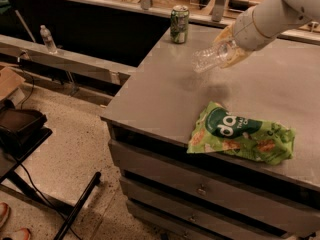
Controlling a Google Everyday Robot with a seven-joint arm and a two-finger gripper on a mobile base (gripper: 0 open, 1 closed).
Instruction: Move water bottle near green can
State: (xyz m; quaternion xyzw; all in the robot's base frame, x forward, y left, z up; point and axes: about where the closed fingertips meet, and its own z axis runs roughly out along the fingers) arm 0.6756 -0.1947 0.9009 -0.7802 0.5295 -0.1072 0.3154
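The water bottle [211, 56] is clear ribbed plastic and hangs tilted in the air above the grey cabinet top [165, 96], its free end pointing left and down. My gripper [230, 48] is shut on its right end, at the end of the white arm [272, 15] that comes in from the upper right. The green can [179, 24] stands upright at the far edge of the top, up and to the left of the bottle and apart from it.
A green snack bag [240, 134] lies near the cabinet's front edge. A small upright bottle [48, 38] stands on a ledge far left. A black cart [20, 129] and its legs stand on the floor at the left. Drawers [200, 189] face front.
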